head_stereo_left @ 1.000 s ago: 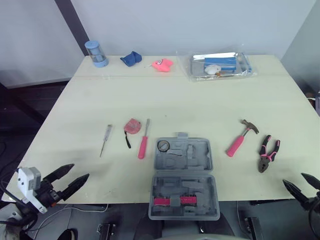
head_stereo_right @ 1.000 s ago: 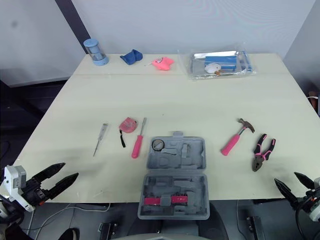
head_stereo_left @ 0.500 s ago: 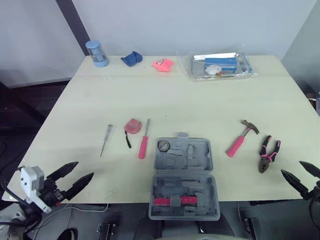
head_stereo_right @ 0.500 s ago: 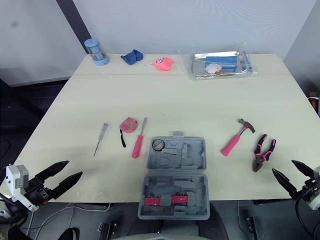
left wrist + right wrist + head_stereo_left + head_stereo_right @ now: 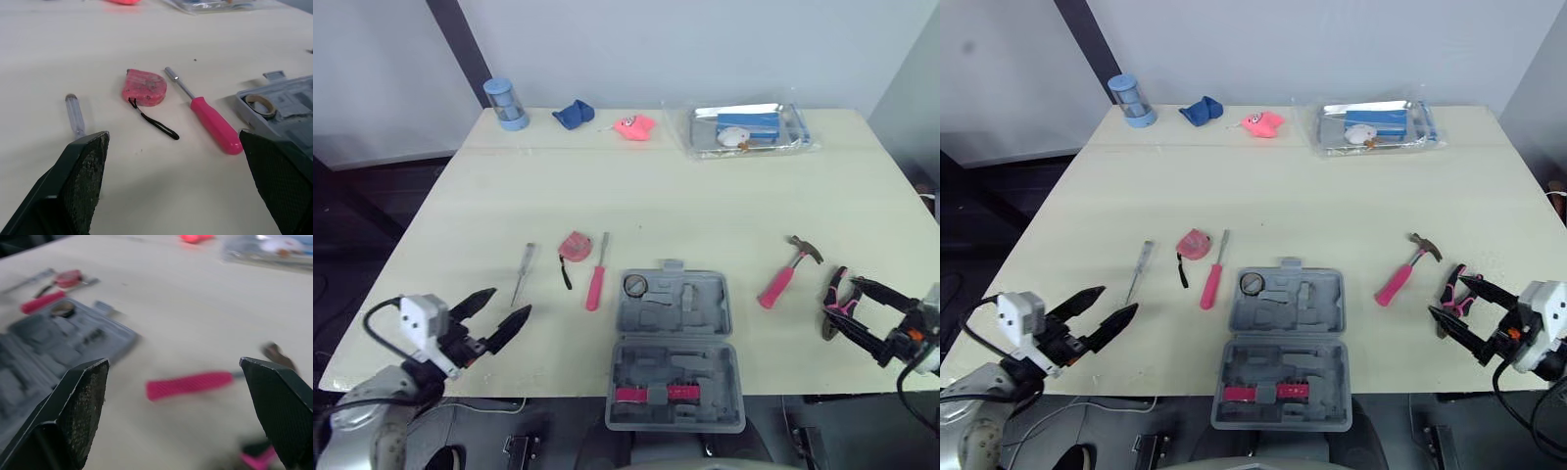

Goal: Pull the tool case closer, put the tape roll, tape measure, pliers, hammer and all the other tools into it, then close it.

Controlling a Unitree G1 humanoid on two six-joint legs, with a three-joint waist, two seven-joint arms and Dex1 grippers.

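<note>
Both grippers now reach farther over the table [image 5: 656, 186]. Head views: left gripper [image 5: 513, 301] spread left of the open tool case [image 5: 717, 294], right gripper [image 5: 839, 305] spread at the pliers [image 5: 842, 299]. Wrist views: tape measure [image 5: 145, 88] ahead of left, hammer [image 5: 190, 384] ahead of right.

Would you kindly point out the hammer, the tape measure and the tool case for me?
hammer [image 5: 774, 288], left eye view, on its pink handle.
tape measure [image 5: 145, 88], left wrist view, on its pink body.
tool case [image 5: 672, 363], left eye view, on the bare grey near half.
</note>
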